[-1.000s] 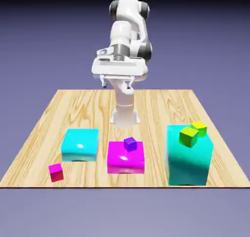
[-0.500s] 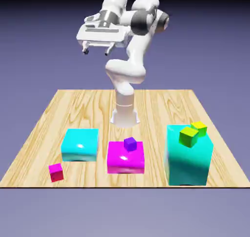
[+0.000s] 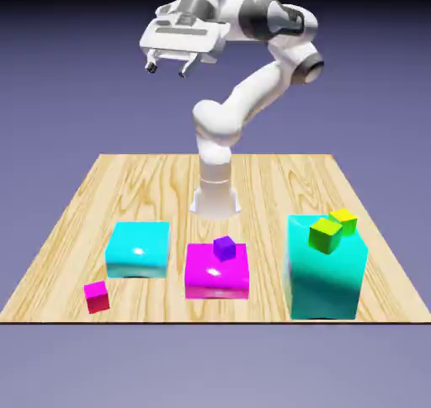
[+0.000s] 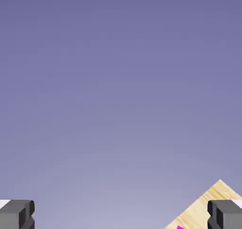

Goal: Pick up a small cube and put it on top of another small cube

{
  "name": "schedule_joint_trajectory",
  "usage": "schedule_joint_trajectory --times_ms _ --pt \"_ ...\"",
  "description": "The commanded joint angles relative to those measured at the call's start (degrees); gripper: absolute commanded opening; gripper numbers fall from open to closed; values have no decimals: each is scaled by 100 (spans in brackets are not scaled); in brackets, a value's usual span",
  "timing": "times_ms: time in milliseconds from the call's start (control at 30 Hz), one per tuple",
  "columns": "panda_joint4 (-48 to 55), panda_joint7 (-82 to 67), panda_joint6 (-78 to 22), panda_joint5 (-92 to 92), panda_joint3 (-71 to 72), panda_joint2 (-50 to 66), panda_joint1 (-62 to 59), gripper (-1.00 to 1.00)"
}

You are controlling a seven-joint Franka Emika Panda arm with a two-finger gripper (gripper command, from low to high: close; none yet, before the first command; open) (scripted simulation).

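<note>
The small cube (image 3: 97, 297), tiny and glossy magenta-pink, lies on the table near the front corner at the exterior view's left. My gripper (image 3: 167, 70) hangs high above the table's far side, well away from every cube, open with nothing between its fingers. In the hand view the two grey fingertips (image 4: 17, 214) stand wide apart at the bottom edge, the gripper (image 4: 121, 216) pointing mostly at the backdrop. Only a corner of the table (image 4: 206, 205) and a sliver of magenta show there. A tiny purple cube (image 3: 224, 247) rests on the large magenta block (image 3: 218, 273).
A cyan block (image 3: 138, 249) stands just behind the small cube. A tall teal block (image 3: 327, 272) at the exterior view's right carries a green cube (image 3: 325, 235) and a yellow cube (image 3: 343, 220). The robot's base (image 3: 215, 198) stands at the table's far middle.
The arm has swung up and toward the exterior view's left, lifting the gripper from just above the base to high over the table. The jaws stayed open. No cube moved.
</note>
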Motion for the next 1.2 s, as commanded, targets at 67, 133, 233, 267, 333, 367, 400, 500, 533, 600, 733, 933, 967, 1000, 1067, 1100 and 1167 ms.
schedule_joint_trajectory --times_ms 67,133,233,267,333,367,400,500,533,600,733,933,967,1000,1067,1100,1167 --pt "258 -23 -410 344 350 -229 -623 0" --pt "430 -38 -683 573 584 -382 -1039 0" --pt "688 -61 -1092 916 934 -610 -1661 0" --pt "774 -68 -1229 1031 1050 -687 -1869 0" --pt "946 -83 -1502 1260 1284 -839 -2284 0" --pt "1032 -91 -1639 1374 1400 -916 -2492 0" --pt "1118 -99 -1775 1489 1517 -992 -2700 0" --pt "1376 -121 -2185 1832 1867 -1221 -3323 0" --pt "1462 -129 -2321 1947 1984 -1297 -3530 0" --pt "1633 -144 -2594 2176 2217 -1450 -3946 0" --pt "1977 -174 -3141 2634 2684 -1755 -4776 0" --pt "2493 -220 -3960 3321 3384 -2212 -6022 0" --pt "2579 -227 -4096 3435 3501 -2289 -6230 0" --pt "2665 -235 -4233 3550 3618 -2365 -6437 0" --pt "2837 -250 -4506 3779 3851 -2518 -6853 0" --pt "2923 -258 -4642 3893 3968 -2594 -7060 0" --pt "3095 -273 -4916 4122 4201 -2746 -7476 0"
